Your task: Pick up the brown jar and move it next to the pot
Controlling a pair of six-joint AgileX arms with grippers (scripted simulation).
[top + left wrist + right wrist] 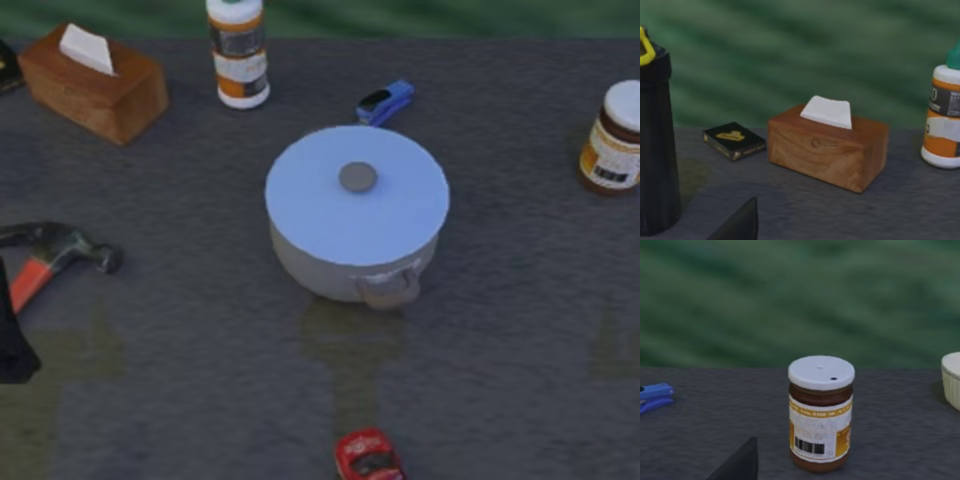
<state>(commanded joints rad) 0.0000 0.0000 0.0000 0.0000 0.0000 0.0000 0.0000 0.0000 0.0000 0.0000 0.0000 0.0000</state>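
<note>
One item concerns you: the brown jar (820, 414), upright on the counter (500, 350) well apart from the pot (356, 210), toward the right edge. Treat it as rigid, smooth (likely slippery); grasp mid-body below the lid. Both hands are empty.

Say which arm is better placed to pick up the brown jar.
Right: the brown jar stands at the table's right edge, right of the pot, and is near the middle of the right wrist view.

Tissue box (93, 82), white bottle (238, 52), hammer (55, 255), stapler (385, 102), toy car (369, 456).
</note>
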